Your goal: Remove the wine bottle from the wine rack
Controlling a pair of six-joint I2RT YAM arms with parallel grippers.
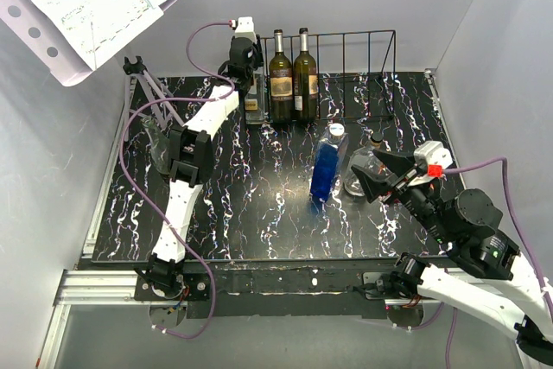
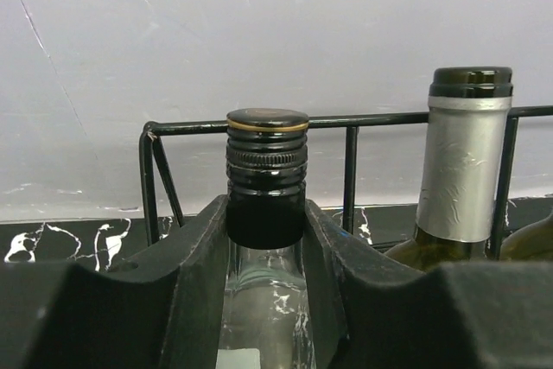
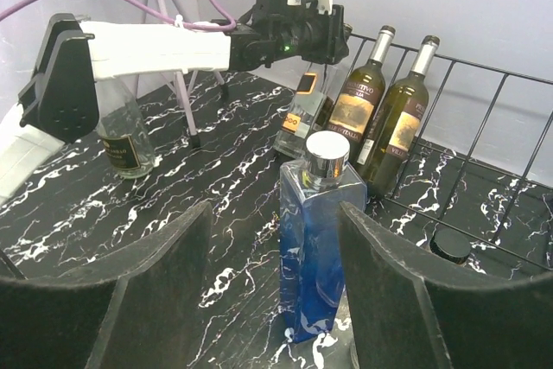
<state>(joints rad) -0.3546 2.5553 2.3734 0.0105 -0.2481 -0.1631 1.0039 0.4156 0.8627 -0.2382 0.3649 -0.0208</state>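
Between the fingers of the left claw (image 2: 266, 229), closed on its neck, the clear wine bottle (image 2: 267, 157) is held upright at the end of the wine rack (image 2: 363, 120). A silver-necked bottle (image 2: 465, 170) is seen right of that claw. The right claw (image 3: 275, 213) is spread wide, a blue bottle (image 3: 313, 257) just ahead.

Top view high above black marbled tabletop (image 1: 259, 213), left wrist view tight on black-capped clear glass bottle (image 2: 267, 170), right wrist view low, farther back, all showing thin black wire rack (image 1: 356, 65)
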